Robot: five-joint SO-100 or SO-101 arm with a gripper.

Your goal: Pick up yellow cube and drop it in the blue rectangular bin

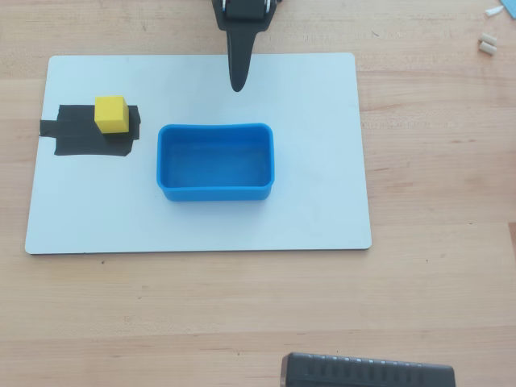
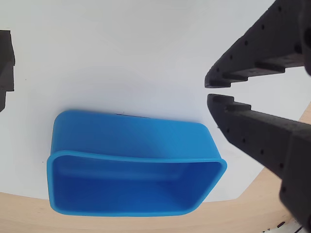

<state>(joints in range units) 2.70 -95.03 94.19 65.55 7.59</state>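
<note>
The yellow cube (image 1: 111, 113) sits on a black tape patch (image 1: 76, 137) at the left of the white board in the overhead view; it is out of the wrist view. The blue rectangular bin (image 1: 215, 129) stands empty in the middle of the board, to the right of the cube. It also shows in the wrist view (image 2: 131, 131), low in the picture. My gripper (image 1: 236, 85) hangs over the board's far edge, behind the bin and well right of the cube. In the wrist view the gripper (image 2: 210, 91) is empty, its tips almost touching.
The white board (image 1: 322, 161) lies on a wooden table. A black ribbed object (image 1: 367, 372) lies at the near table edge. Small white bits (image 1: 487, 42) lie at the far right. An edge of the tape patch (image 2: 5, 63) shows at the left of the wrist view.
</note>
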